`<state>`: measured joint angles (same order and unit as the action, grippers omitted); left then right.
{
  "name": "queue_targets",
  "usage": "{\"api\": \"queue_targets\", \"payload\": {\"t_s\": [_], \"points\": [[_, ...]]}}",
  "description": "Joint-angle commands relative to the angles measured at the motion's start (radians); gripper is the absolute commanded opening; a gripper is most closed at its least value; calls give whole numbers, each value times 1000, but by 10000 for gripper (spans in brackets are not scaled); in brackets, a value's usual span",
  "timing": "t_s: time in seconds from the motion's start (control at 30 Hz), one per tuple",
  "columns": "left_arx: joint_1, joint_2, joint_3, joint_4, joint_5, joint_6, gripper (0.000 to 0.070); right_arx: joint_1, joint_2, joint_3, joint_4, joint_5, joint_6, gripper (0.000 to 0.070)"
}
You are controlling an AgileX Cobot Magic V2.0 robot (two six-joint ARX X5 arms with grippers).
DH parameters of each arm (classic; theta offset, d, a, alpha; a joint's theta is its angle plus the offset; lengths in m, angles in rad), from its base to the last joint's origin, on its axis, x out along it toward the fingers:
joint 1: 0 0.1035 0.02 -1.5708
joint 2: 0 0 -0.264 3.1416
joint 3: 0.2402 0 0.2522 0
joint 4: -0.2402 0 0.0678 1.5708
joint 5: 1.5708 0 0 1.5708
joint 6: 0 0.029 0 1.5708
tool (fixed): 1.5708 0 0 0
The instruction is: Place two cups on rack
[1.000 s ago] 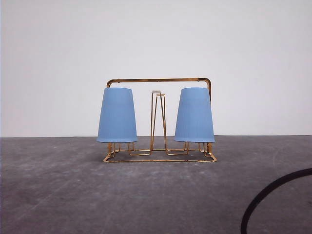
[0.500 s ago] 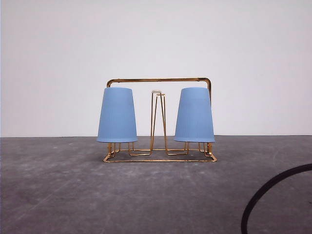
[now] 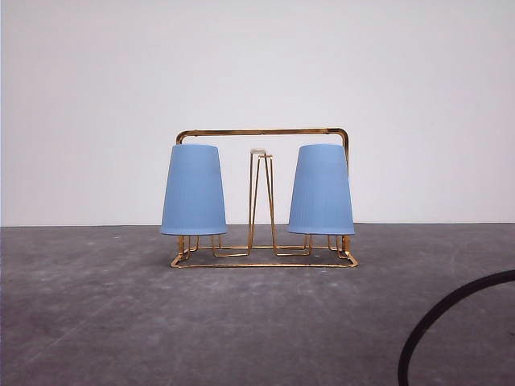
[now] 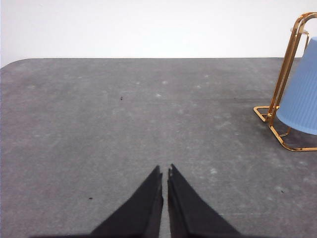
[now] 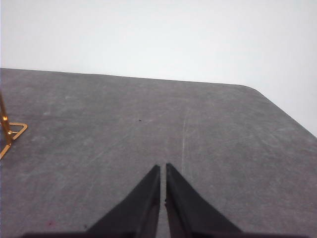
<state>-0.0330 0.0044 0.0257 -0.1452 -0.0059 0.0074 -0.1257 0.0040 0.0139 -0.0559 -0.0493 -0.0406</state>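
Observation:
Two light-blue ribbed cups hang upside down on the gold wire rack (image 3: 262, 132) at the table's middle: one cup (image 3: 193, 190) on the left side, the other cup (image 3: 321, 190) on the right side. Between them stands a bare hairpin prong (image 3: 260, 197). In the left wrist view my left gripper (image 4: 165, 171) is shut over bare table, well apart from the rack's corner (image 4: 282, 89) and a cup (image 4: 301, 99). My right gripper (image 5: 163, 167) is shut with nothing in it, away from the rack's base corner (image 5: 10, 133).
The grey table (image 3: 121, 322) ends at a white wall behind the rack. A black curved cable (image 3: 438, 322) lies at the front right. The table's rounded corners show in both wrist views.

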Motion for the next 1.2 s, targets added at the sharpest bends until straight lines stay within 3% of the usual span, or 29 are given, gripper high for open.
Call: {"api": "queue_targets", "payload": {"t_s": [0.0,1.17], "points": [[2,0,-13,10,-5,7,0,-2,0,-2,11,1,7,17],[2,0,-13,10,-5,7,0,-2,0,-2,11,1,7,17]]}}
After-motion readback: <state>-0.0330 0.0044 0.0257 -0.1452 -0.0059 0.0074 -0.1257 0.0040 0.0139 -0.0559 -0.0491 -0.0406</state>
